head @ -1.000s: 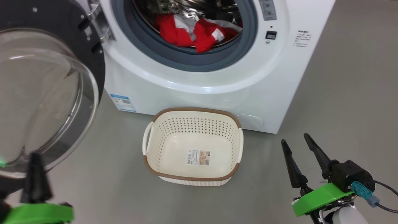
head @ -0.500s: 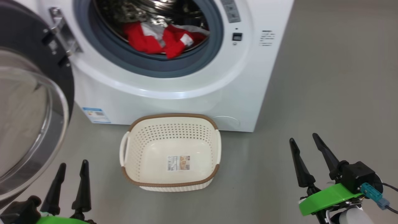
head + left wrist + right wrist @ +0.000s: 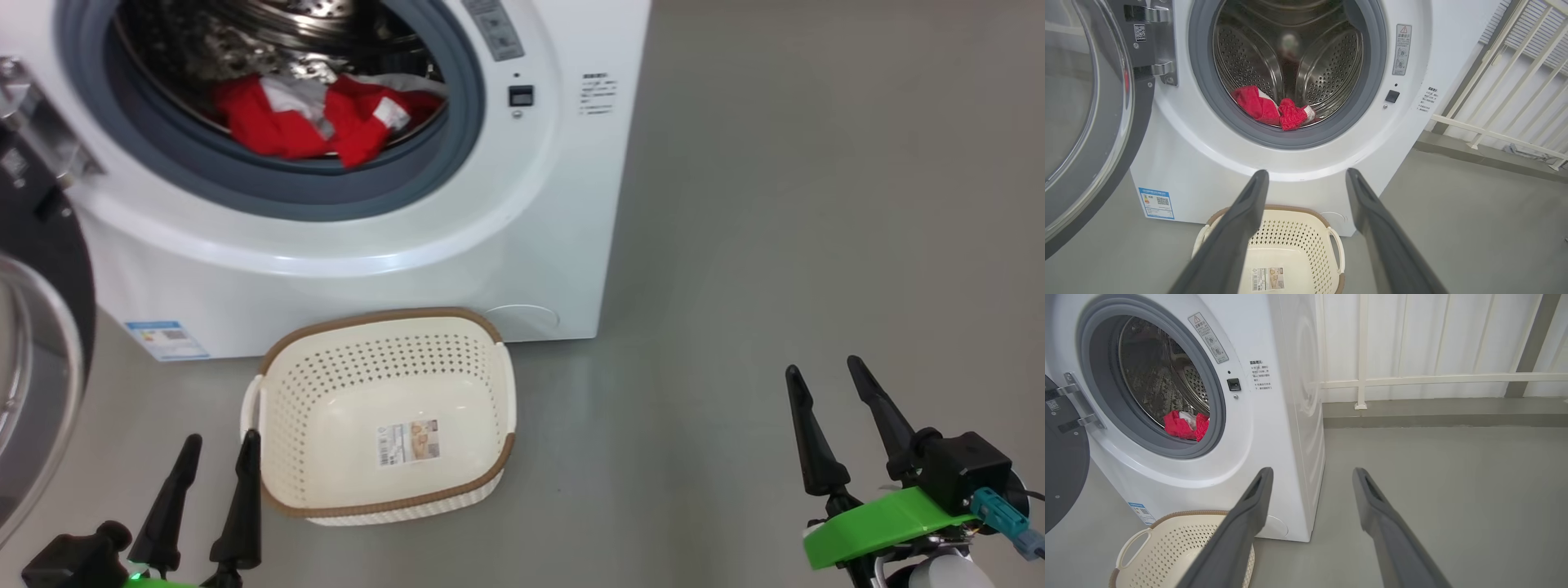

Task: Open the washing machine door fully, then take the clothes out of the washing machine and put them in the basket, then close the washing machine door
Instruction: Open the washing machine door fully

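Observation:
The white washing machine (image 3: 343, 269) stands with its door (image 3: 37, 384) swung wide to the left, glass bowl facing out. Red and white clothes (image 3: 314, 118) lie at the front of the steel drum, also in the left wrist view as clothes (image 3: 1271, 109) and in the right wrist view as clothes (image 3: 1186, 425). The cream basket (image 3: 384, 412) sits on the floor before the machine with nothing in it but its label. My left gripper (image 3: 220, 445) is open at the basket's near left corner. My right gripper (image 3: 824, 371) is open over bare floor, far right.
Grey floor (image 3: 775, 204) stretches right of the machine. A white railing and wall panels (image 3: 1433, 379) run behind it, with a low kerb along the floor. The open door (image 3: 1086, 122) takes up the space on the left.
The head camera has swung right, so machine and basket sit further left in the picture. My left gripper left the door's rim, opened and now hovers by the basket's near left corner.

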Tool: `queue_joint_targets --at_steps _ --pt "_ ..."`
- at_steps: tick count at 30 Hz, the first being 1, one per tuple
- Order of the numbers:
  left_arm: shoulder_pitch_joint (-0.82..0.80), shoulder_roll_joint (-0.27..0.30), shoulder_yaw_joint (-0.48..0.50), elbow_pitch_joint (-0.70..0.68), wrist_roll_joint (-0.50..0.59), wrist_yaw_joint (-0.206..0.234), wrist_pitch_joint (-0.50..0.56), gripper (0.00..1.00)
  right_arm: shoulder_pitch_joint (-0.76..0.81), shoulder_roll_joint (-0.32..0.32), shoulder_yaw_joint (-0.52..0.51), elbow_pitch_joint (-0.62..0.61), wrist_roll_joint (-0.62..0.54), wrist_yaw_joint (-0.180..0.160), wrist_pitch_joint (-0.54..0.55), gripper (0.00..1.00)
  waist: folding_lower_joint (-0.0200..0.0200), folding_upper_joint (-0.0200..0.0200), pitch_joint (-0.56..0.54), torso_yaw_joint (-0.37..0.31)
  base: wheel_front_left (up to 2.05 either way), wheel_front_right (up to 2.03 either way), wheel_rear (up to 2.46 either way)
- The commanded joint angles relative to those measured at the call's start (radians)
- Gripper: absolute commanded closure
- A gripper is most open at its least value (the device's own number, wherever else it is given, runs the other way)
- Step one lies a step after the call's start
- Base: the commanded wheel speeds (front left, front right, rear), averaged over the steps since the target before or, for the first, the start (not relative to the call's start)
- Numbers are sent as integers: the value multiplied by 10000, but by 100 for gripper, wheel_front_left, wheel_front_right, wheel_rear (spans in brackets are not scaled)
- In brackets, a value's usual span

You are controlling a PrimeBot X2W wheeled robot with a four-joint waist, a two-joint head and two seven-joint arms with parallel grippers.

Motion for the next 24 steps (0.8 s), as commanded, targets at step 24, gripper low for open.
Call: queue_joint_targets --at_steps 24 --pt "289 267 334 -564 -186 8 -49 0 275 1 26 -352 266 65 -65 0 0 0 -265 -748 0 0 0"
